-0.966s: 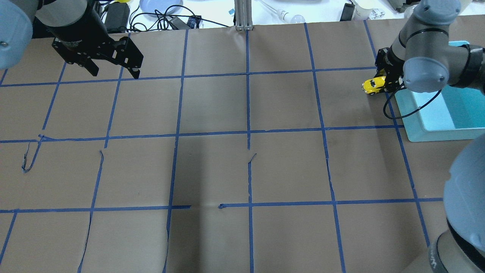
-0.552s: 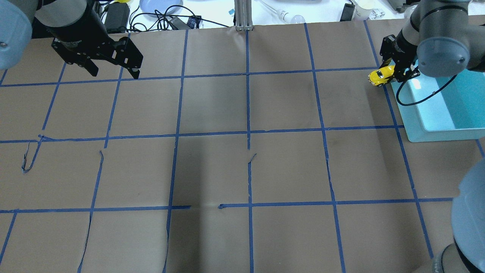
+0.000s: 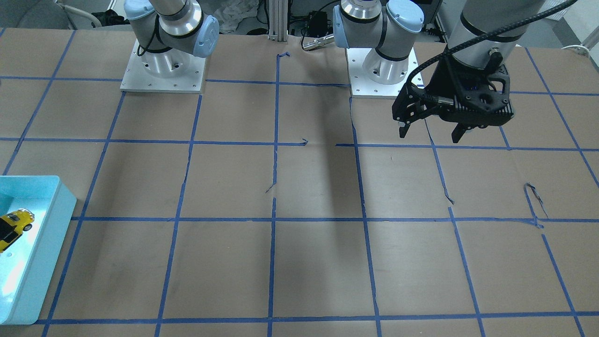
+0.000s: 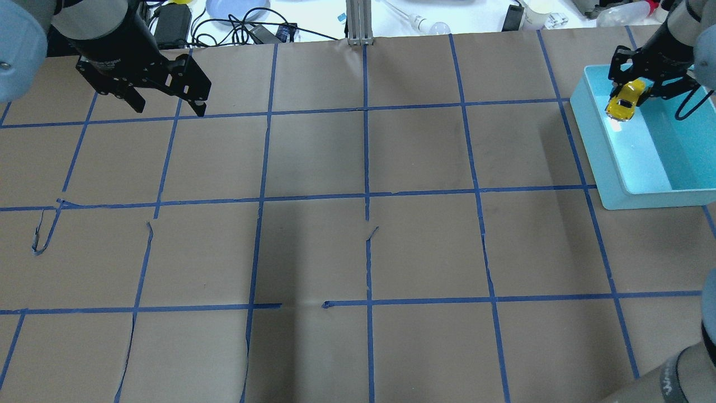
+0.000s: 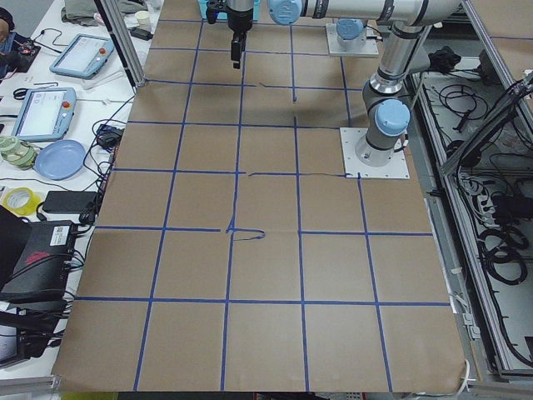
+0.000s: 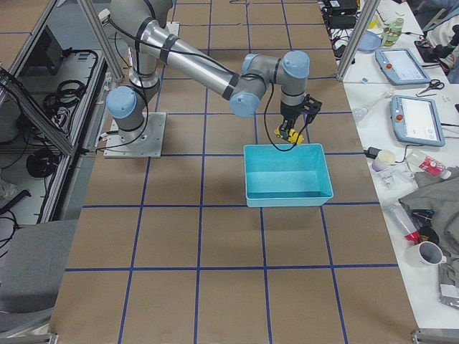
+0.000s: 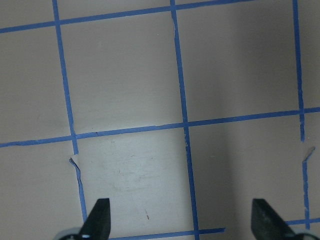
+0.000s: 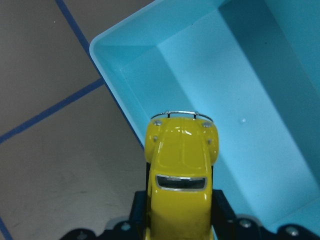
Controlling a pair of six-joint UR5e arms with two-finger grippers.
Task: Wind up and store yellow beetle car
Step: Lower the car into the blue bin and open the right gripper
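The yellow beetle car [image 4: 623, 103] is held in my right gripper [image 4: 633, 92], which is shut on it over the far left corner of the light-blue bin [image 4: 593, 129]. In the right wrist view the car [image 8: 180, 175] sits between the fingers, nose toward the bin's inside [image 8: 225, 100]. The front view shows the car [image 3: 14, 227] at the left edge, over the bin [image 3: 47, 243]. The right-side view shows the car [image 6: 290, 132] above the bin's rim [image 6: 283, 148]. My left gripper [image 4: 168, 106] is open and empty, far off at the back left.
Brown paper with a blue tape grid covers the table [image 4: 363, 252]. Cables, a plate and small items lie beyond the table's far edge [image 4: 235, 17]. The left wrist view shows only bare paper between the open fingertips [image 7: 100, 215].
My right gripper has carried the car from beside the bin's left wall, away from me and to the right, to over the bin's far corner. The left arm has not moved.
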